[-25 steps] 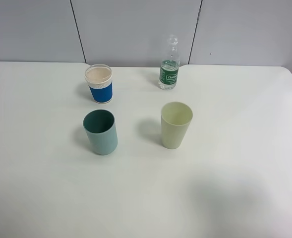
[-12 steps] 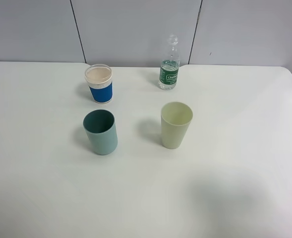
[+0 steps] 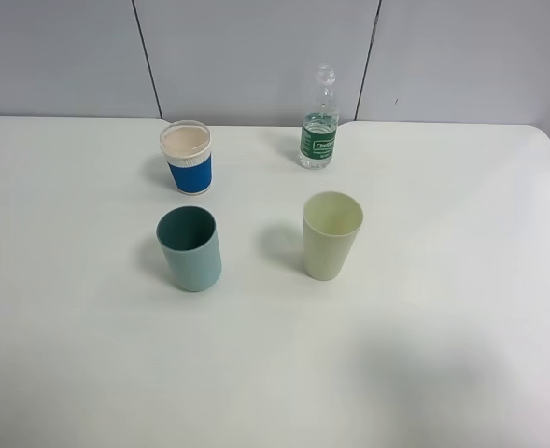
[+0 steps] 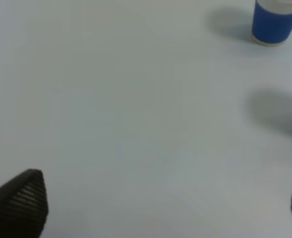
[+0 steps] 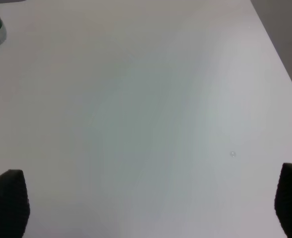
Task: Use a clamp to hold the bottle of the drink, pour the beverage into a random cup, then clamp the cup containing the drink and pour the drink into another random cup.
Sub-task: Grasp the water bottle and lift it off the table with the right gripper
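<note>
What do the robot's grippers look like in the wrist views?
Only fingertips show. The left gripper has near-black, blunt wedge-shaped fingertips with a fine ribbed texture; the right gripper has matching dark ends. No arms, cables or markings are visible.

bottle (image 3: 318, 140) apart, cups (image 3: 190, 249) well spaced — wide gaps
</note>
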`<state>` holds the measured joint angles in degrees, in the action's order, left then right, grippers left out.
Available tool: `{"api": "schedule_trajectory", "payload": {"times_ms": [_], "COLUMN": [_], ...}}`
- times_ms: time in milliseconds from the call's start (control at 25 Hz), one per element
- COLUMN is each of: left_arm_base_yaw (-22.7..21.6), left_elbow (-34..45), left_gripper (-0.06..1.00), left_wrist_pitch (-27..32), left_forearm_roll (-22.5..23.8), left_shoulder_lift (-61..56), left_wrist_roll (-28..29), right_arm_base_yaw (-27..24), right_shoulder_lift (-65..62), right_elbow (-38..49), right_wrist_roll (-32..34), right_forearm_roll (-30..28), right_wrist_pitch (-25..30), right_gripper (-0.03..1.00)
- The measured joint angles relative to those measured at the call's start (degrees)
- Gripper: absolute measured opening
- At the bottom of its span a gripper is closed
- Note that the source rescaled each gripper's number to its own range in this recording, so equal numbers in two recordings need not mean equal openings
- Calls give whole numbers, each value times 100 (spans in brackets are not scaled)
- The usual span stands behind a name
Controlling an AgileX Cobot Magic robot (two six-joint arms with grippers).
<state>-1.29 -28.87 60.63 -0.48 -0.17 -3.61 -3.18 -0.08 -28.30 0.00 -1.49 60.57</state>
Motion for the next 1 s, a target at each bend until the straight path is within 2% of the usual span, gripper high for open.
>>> {"api": "schedule_trajectory", "payload": {"times_ms": [1000], "left_arm_base_yaw": [0], "left_elbow": [0], "left_gripper": [100], "left_wrist_pitch": [0], "left_forearm_roll": [0], "left_shoulder_lift": [0], "left_wrist_roll": [0], "right_arm_base_yaw": [0], "right_shoulder_lift": [0], "right_elbow": [0], "right_wrist_roll": [0], "right_forearm_roll": [0], "right_wrist_pitch": [0], "right_gripper": [100]}}
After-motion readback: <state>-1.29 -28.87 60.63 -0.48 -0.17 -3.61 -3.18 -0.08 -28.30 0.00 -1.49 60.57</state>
